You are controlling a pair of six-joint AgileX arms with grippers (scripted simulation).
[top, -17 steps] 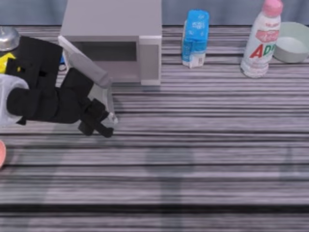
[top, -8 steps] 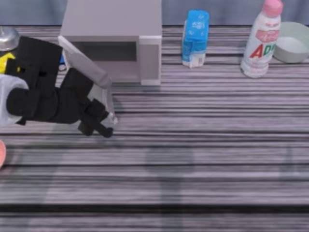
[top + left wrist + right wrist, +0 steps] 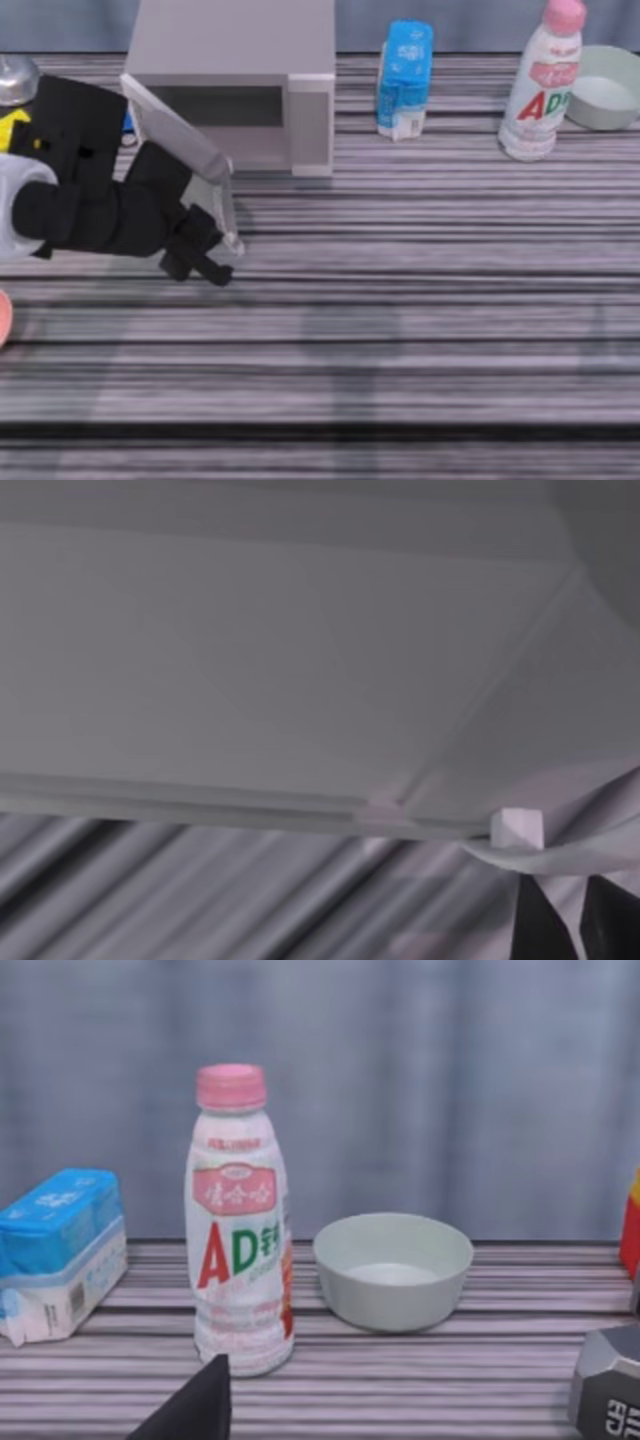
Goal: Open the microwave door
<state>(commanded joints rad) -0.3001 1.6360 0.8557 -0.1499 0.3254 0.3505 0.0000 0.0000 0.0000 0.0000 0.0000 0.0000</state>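
Observation:
The light grey microwave (image 3: 235,35) stands at the back left of the table. Its door (image 3: 180,130) is swung out toward the front left, hinged at the left, so the dark cavity (image 3: 225,105) shows. My left gripper (image 3: 205,255) is at the door's free edge (image 3: 228,215), open beside the pale handle strip. In the left wrist view the door (image 3: 250,660) fills most of the picture, and the two dark fingers (image 3: 545,925) stand apart beside a pale strip. My right arm is out of the top view; a dark part of my right gripper (image 3: 200,1410) shows in its wrist view.
A blue carton (image 3: 404,78), a pink-capped bottle (image 3: 540,85) and a pale bowl (image 3: 606,88) stand along the back right. A metal dome (image 3: 15,78) sits at the far left, and a pink object (image 3: 3,318) is at the left edge.
My left arm has shifted slightly to the left, still at the door's edge. The door's angle has barely changed.

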